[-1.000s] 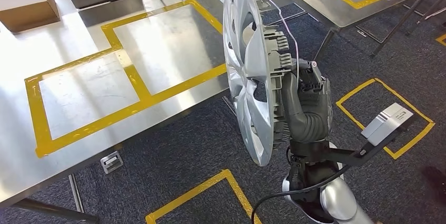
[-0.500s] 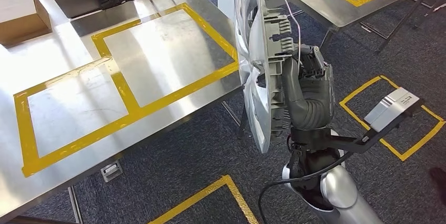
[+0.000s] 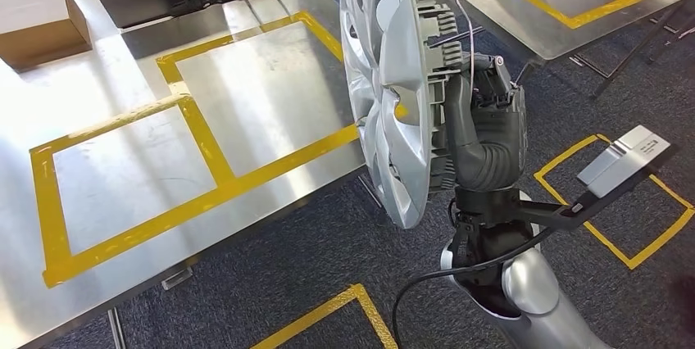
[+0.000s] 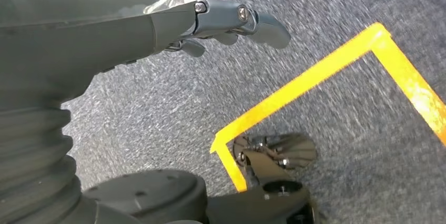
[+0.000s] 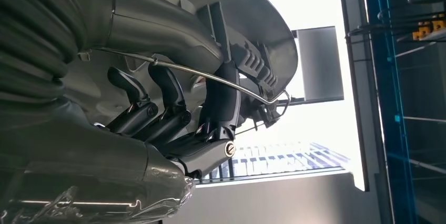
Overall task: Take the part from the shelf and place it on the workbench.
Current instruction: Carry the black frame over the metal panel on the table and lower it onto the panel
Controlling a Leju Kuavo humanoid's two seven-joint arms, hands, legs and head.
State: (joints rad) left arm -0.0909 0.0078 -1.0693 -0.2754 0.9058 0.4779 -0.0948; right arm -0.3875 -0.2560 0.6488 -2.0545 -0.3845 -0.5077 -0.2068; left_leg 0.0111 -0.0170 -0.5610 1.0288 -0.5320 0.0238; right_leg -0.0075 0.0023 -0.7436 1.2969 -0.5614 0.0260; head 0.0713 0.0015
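We recorded dark grey carpet flooring (image 3: 295,234) marked with yellow tape outlines (image 3: 610,238). A steel counter (image 3: 115,62) carried yellow tape rectangles (image 3: 205,148) and a cardboard box (image 3: 37,17) at its far corner. A second steel table (image 3: 524,17) stood beyond.

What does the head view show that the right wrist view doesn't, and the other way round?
Head view alone: the steel workbench with yellow tape rectangles, a cardboard box and the carpet. Right wrist view alone: the inner face of the hubcap. Both: the dark fingers hooked behind the rim, a thin wire ring along the back, and the right hand holding the silver hubcap upright on edge.
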